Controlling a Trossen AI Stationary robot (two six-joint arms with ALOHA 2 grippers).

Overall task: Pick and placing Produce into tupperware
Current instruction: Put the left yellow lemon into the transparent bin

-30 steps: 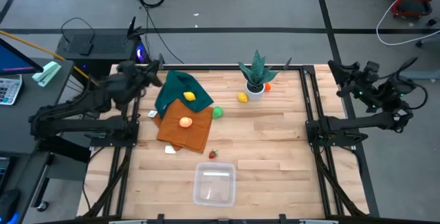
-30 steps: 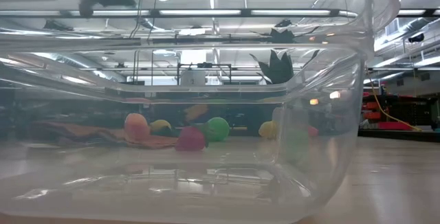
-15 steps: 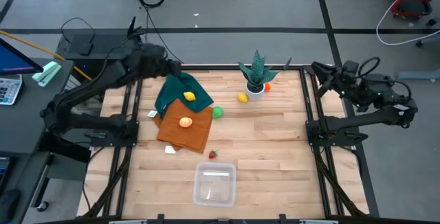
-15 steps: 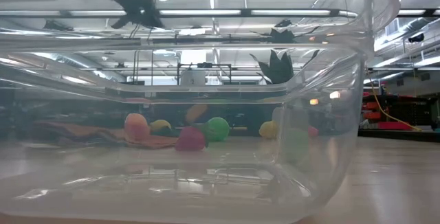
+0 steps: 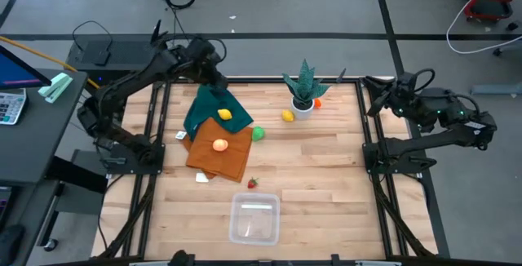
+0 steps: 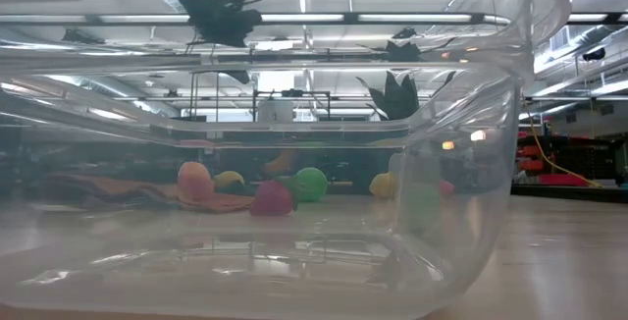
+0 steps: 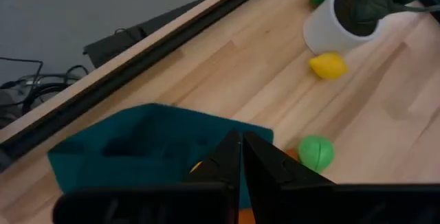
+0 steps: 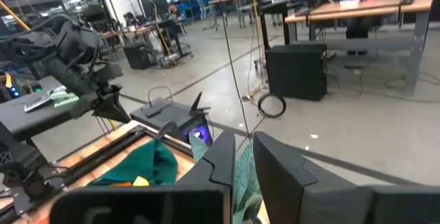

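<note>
Left gripper (image 5: 218,81) is hanging over the far-left part of the tabletop (image 5: 326,168), right above the teal cloth (image 5: 208,107), fingers (image 7: 230,157) pinched nearly together with nothing in them. Right gripper (image 5: 369,96) sits off the far-right edge, fingers (image 8: 223,157) a narrow gap apart, empty too. The tupperware (image 5: 254,218) is at the near edge, nothing inside. Produce is scattered: yellow piece (image 5: 224,115) and orange one (image 5: 219,144) on the cloths, green ball (image 5: 258,133) just beside them, lemon (image 5: 288,116) by the plant pot (image 5: 303,108), small red one (image 5: 253,183) near the tupperware.

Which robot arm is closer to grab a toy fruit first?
Left. Its end effector hangs over the teal cloth, beside the yellow fruit. The right end effector sits at the table's far right edge.
</note>
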